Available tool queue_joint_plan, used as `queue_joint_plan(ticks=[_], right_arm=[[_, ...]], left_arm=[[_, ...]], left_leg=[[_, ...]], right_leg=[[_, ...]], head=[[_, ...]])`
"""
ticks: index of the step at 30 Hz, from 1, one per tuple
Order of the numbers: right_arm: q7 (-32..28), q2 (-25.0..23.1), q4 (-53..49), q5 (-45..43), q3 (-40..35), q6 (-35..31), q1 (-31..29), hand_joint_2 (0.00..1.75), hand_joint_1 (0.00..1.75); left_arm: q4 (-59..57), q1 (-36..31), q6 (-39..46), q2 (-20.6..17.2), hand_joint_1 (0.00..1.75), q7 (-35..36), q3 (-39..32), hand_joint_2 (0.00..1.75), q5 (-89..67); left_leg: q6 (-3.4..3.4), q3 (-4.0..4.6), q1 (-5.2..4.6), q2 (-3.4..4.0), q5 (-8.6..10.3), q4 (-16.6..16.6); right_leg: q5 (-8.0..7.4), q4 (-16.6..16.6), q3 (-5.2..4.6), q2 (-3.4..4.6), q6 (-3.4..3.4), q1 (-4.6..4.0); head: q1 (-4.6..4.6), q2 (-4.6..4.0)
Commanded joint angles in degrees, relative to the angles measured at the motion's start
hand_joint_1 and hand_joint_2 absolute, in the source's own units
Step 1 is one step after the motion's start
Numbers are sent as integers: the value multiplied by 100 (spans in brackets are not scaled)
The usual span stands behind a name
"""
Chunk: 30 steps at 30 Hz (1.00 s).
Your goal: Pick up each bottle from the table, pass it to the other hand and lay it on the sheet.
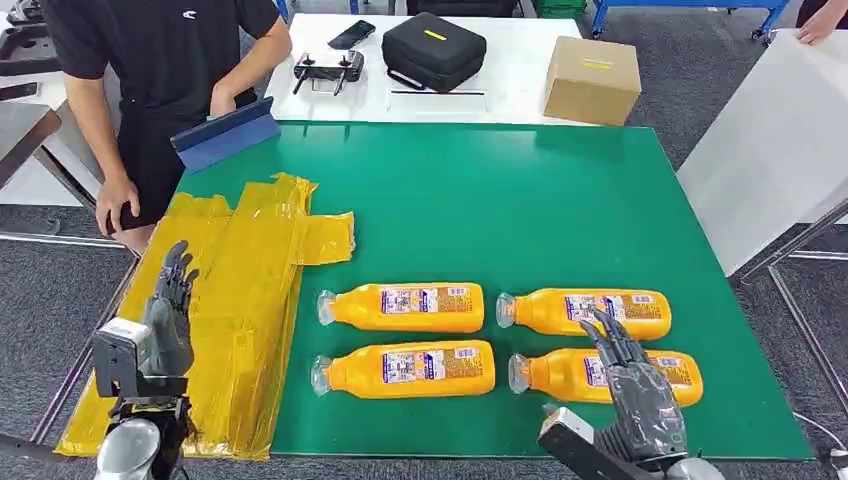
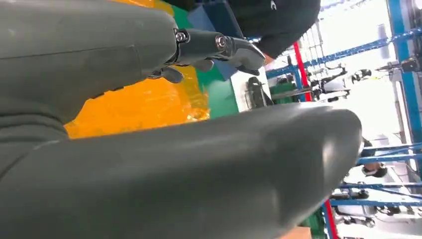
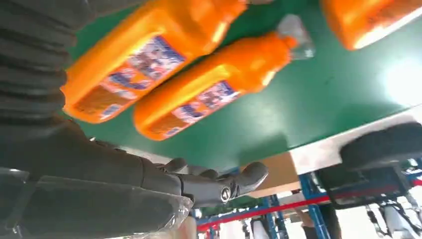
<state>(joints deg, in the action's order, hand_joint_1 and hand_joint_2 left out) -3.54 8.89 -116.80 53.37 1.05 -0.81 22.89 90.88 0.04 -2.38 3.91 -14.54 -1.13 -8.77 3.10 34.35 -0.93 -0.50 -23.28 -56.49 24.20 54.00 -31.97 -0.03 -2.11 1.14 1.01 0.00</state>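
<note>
Ahead, your green table (image 1: 560,200) holds four orange bottles (image 1: 405,307) beside a yellow sheet (image 1: 240,290); your left hand (image 1: 168,310) and right hand (image 1: 635,385) hover empty, fingers spread.

A green table (image 1: 560,190) carries four orange bottles (image 1: 405,306) lying in two rows beside a crumpled yellow sheet (image 1: 240,300).

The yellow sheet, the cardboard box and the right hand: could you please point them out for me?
yellow sheet (image 1: 235,330), head view, bare middle.
cardboard box (image 1: 592,80), head view, top face.
right hand (image 1: 635,385), head view, back of hand.
</note>
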Motion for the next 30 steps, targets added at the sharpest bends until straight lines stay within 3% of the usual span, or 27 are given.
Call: queue_joint_plan(ticks=[1,16,30], right_arm=[[201,311,14,291,256,159,177,175,0],[469,573,-96,902,497,16,349,175,0],[715,562,954,1626,820,135,-254,175,0]], left_arm=[[-201,69,14,-63,0,-8,-367,0,47],[-261,82,6,-50,0,-52,-515,0,93],[-269,-18,23,-57,0,-91,-496,0,177]], left_leg=[[-20,-18,3,4,-7,2],[-19,-19,1,3,-7,3],[-7,-10,4,2,0,3]], right_leg=[[6,-4,18,2,12,-3],[6,-3,18,-1,11,-1],[-2,-7,11,0,4,-3]], head=[[0,0],[0,0],[0,0]])
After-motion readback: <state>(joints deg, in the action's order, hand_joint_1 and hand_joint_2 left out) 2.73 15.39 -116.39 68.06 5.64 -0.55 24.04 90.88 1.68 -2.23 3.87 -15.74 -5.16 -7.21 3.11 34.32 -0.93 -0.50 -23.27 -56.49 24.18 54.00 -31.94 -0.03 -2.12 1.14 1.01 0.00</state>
